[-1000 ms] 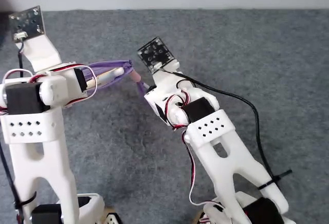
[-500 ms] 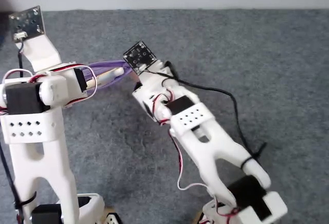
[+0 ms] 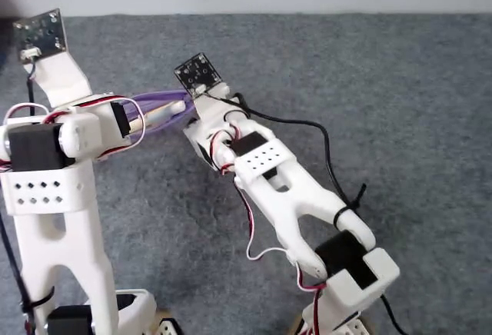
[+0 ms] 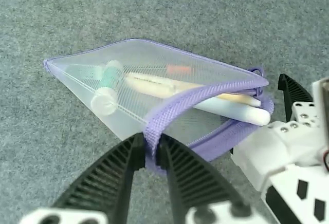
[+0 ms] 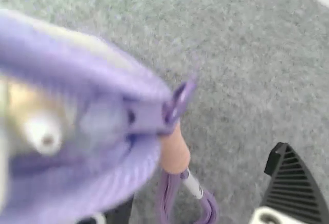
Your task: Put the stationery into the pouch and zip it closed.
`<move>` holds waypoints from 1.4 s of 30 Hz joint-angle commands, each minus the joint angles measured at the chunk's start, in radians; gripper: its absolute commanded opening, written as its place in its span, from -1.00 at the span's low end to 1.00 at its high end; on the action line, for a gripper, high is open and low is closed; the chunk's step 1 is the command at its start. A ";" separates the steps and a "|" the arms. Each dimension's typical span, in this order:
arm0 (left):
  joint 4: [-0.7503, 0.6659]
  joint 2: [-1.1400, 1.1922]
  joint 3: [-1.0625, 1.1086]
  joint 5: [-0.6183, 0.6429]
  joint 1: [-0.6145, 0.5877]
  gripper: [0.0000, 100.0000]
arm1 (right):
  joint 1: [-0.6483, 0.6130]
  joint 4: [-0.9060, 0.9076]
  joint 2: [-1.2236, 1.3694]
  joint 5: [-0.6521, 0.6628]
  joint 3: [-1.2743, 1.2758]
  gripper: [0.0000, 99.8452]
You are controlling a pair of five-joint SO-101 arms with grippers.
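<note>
A clear mesh pouch (image 4: 128,64) with purple zip trim is held up above the grey carpet, its mouth gaping. Inside lie a white marker (image 4: 231,108), a cream pen (image 4: 154,82) and a green-banded glue stick (image 4: 107,88). My left gripper (image 4: 150,154) is shut on the purple rim at the near side of the mouth. In the high view the pouch (image 3: 157,108) runs between the two arms. My right gripper (image 5: 205,183) is open at the pouch's zip end, with the purple zip pull (image 5: 181,96) and a pinkish tip (image 5: 173,152) just ahead of its black finger (image 5: 288,183).
Grey carpet (image 3: 400,81) covers the table, with a pale wall along the far edge. The right arm's black cable (image 3: 327,158) loops beside its forearm. Open carpet lies to the right of both arms.
The right arm has swung left and closed in on the pouch's zip end. The left arm and the pouch have stayed where they were.
</note>
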 commanded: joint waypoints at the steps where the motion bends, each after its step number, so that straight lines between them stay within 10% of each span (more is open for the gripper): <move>1: -0.020 -0.009 -0.054 0.000 0.005 -0.98 | -0.008 -0.008 -0.013 -0.011 -0.068 -0.30; 9: -0.020 -0.009 -0.054 0.000 0.005 -0.98 | -0.013 0.039 -0.067 -0.005 -0.072 -0.76; 42: 0.028 -0.017 -0.054 -0.058 0.003 -0.98 | -0.012 0.102 -0.377 0.054 -0.034 -0.98</move>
